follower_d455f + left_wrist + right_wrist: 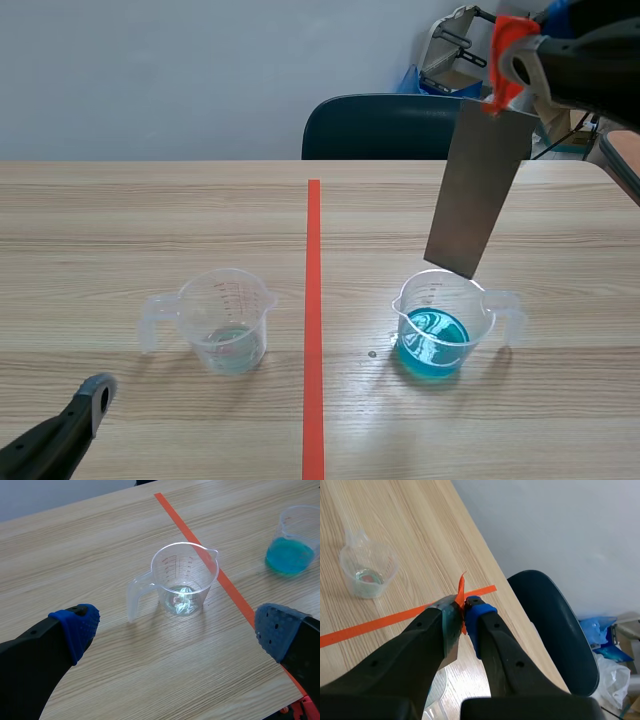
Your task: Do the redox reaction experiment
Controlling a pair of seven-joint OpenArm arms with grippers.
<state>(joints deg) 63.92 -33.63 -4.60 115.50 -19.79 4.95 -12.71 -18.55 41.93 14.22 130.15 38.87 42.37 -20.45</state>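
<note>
Inside right pincer [465,611], plate [477,185] top, apparently orange-tipped

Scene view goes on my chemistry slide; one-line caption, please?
Right gripper holds a grey metal strip above the blue-liquid measuring cup; a near-empty clear cup stands across the orange tape line.

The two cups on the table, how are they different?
The left cup holds a little clear liquid; the right cup holds blue liquid. A grey metal plate hangs just above the right cup; nothing hangs over the left cup. Both are clear plastic measuring cups with handles.
</note>
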